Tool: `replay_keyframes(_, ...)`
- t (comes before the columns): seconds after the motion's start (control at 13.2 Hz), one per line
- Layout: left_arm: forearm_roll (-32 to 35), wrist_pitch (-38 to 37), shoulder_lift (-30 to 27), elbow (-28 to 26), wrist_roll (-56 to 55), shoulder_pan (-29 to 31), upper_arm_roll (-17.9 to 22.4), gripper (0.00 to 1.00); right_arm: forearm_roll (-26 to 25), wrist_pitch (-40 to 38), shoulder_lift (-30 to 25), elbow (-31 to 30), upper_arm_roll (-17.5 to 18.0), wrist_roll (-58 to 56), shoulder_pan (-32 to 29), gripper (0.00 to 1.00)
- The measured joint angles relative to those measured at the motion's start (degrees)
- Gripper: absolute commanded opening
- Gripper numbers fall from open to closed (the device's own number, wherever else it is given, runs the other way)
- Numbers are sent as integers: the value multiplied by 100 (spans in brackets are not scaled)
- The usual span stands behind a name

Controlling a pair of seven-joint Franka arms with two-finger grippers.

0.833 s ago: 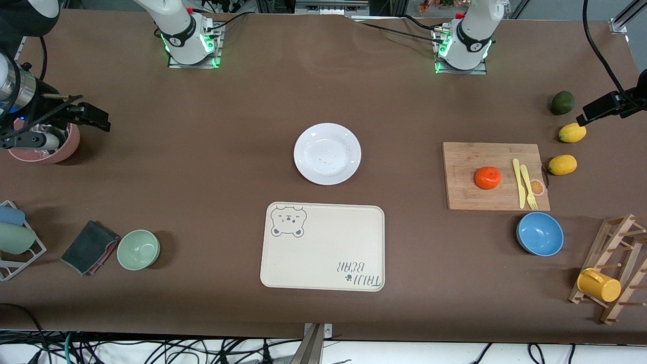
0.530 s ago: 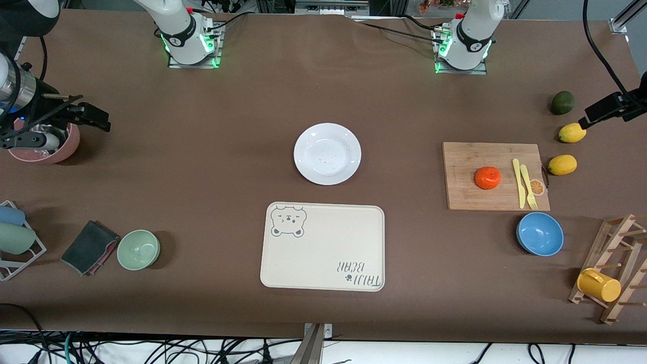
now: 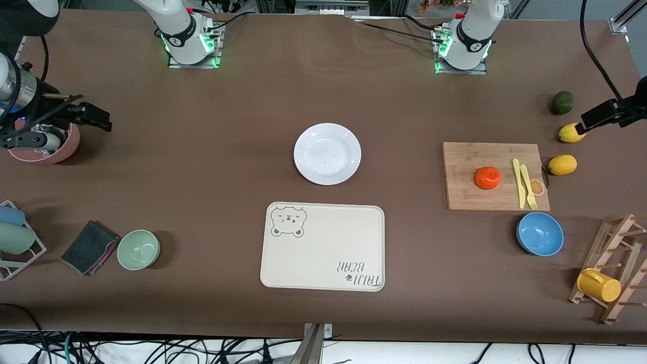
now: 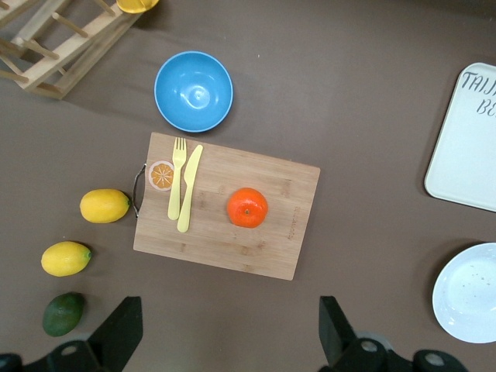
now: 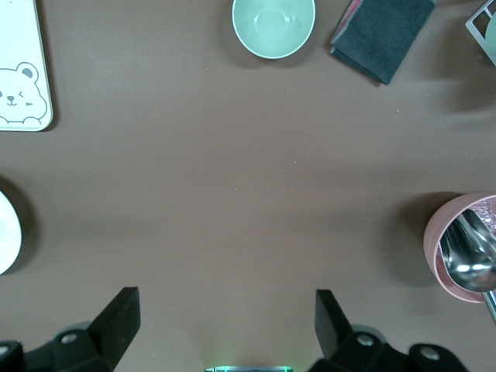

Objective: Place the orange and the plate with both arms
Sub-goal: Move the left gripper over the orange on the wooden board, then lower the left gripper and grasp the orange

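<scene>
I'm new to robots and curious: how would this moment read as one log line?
orange: on cutting board | plate: on table, untouched | left gripper: open, above lemons' end | right gripper: open, above bare table

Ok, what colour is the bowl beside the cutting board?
Blue bowl, clearest in the left wrist view.

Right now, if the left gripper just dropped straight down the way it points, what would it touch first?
Probably bare table beside the cutting board: the open left gripper hangs just off its edge, though height is unclear.
</scene>
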Motion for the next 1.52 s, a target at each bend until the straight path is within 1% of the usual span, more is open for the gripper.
replay_keyframes(0.3,11,0,98,2,-5,-16,-182,100,1,0,0,0,0,0,0,100)
replay_keyframes(0.61,19,39,150,-24,-2,4,-185,100,1,0,1,0,0,0,1,100)
replay_keyframes(0.68,19,211,182,-135,-1,-6,-188,100,1,0,1,0,0,0,1,100)
replay_keyframes(0.83,19,734,163,-664,0,-51,-218,100,2,0,1,0,0,0,1,100)
replay_keyframes(0.98,19,1023,113,-1128,1,-115,-231,100,2,0,1,0,0,0,1,100)
replay_keyframes(1.29,19,1179,-6,-1449,0,-210,-226,100,2,0,2,0,0,0,1,100)
replay_keyframes(1.52,20,1697,2,-1902,0,-196,-182,100,2,0,2,0,0,0,1,100)
